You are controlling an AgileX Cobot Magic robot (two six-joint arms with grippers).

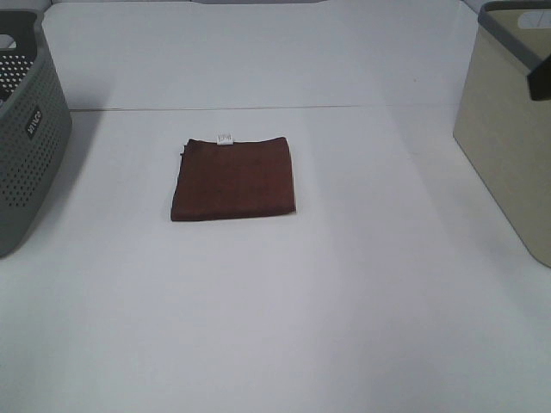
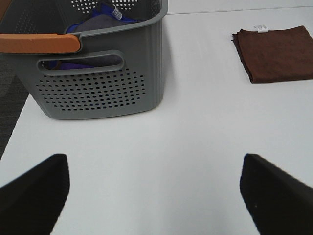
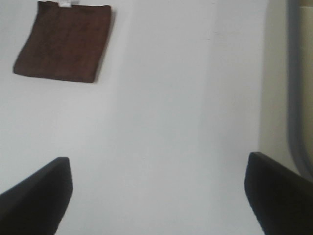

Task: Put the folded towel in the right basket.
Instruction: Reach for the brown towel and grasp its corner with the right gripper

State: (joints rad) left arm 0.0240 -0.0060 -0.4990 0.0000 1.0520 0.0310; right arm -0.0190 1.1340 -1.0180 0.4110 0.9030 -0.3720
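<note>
We see folded towel [image 1: 233, 178] flat on counter [image 1: 362, 310], near-square, tag [image 1: 225, 138] on far edge; left end effector [image 2: 154, 164] and right end effector [image 3: 157, 161] both spread, well short of it.

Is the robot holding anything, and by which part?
Nothing. The left gripper and right gripper are open; the folded brown towel lies on the table.

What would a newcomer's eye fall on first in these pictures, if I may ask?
The dark brown folded towel lies flat in the middle of the white table, a white tag at its far edge. A grey perforated basket holding cloth stands at the left edge, and a beige basket at the right.
</note>
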